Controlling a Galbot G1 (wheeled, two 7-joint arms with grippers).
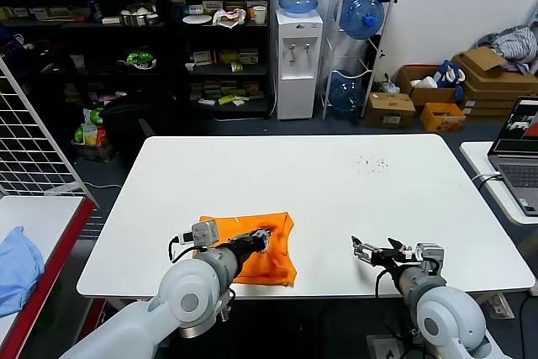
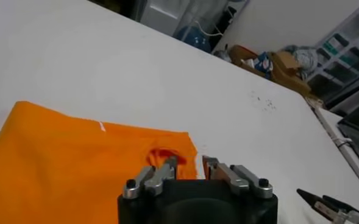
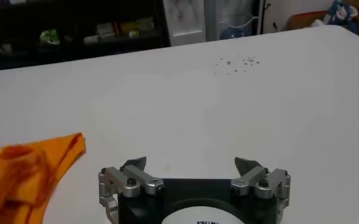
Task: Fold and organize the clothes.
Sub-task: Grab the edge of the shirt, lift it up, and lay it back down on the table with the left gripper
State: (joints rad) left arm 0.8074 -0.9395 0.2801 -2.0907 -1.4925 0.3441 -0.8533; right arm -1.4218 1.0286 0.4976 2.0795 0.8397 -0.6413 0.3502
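Left pincer (image 1: 266, 237) parted narrowly over folded orange T-shirt (image 1: 273, 262), seemingly releasing; right pincer (image 1: 363, 250) wide, idle above surface (image 1: 336, 174); next likely: withdraw, tidy

The soft short-sleeved T-shirt (image 1: 265, 260) under the left tool (image 1: 264, 238) is bright plain orange, with a small white mark near one fold. The flat worktop (image 1: 336, 191) is white, with dark specks beyond the right tool (image 1: 362, 251). Both tools are black with silver-grey metal fingers (image 3: 247, 164).
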